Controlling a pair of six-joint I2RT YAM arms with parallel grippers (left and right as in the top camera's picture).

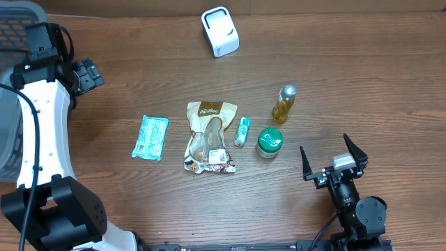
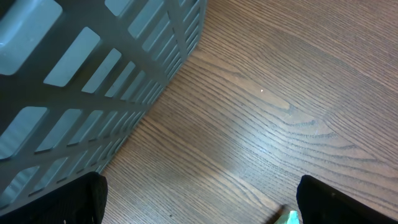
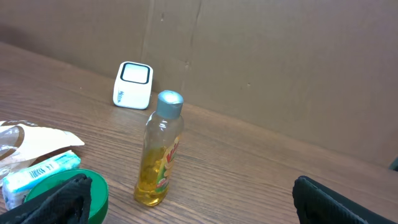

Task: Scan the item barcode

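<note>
A white barcode scanner (image 1: 219, 31) (image 3: 132, 85) stands at the table's far edge. Several items lie mid-table: a teal packet (image 1: 150, 137), a brown snack bag (image 1: 209, 136), a small tube (image 1: 242, 131), a green-lidded jar (image 1: 269, 143) (image 3: 68, 193) and a yellow oil bottle (image 1: 283, 103) (image 3: 160, 152). My right gripper (image 1: 332, 157) (image 3: 199, 202) hovers open near the front right, just right of the jar and holding nothing. Far left, beside the basket, my left gripper (image 1: 89, 73) (image 2: 199, 205) is open over bare wood, with a teal corner (image 2: 289, 218) by its right finger.
A grey slatted basket (image 1: 10, 132) (image 2: 74, 74) stands at the left edge of the table, close to the left arm. A brown cardboard wall (image 3: 280, 62) rises behind the scanner. Bare wood lies between the bottle and my right gripper.
</note>
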